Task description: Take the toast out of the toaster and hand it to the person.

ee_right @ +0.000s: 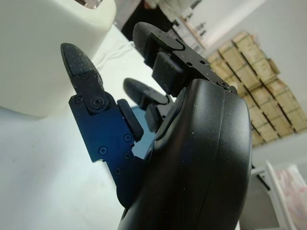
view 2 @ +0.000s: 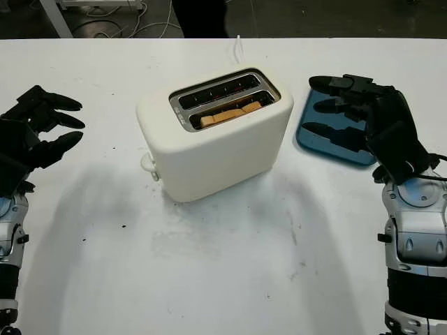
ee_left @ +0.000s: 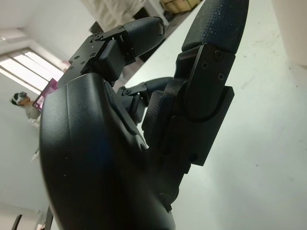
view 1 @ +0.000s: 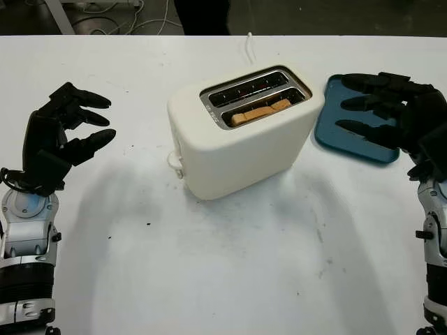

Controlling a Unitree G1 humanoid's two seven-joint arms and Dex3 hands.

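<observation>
Toaster (view 1: 241, 136): cream two-slot body, upright near the middle of the white table (view 1: 230, 279), set at an angle; lever knob on the end facing the left hand.
Toast (view 1: 260, 112): in the slot nearer the robot, top edge just showing inside the slot. Far slot shows only dark wires.
Left hand (view 1: 63, 132): open, holding nothing, raised above the table well left of the toaster, fingers pointing toward it.
Right hand (view 2: 370, 115): open, holding nothing, hovering over the blue tray (view 1: 349, 136) just right of the toaster; not touching the tray.
Cord (view 1: 248, 47): white, runs from behind the toaster toward the far table edge.
</observation>
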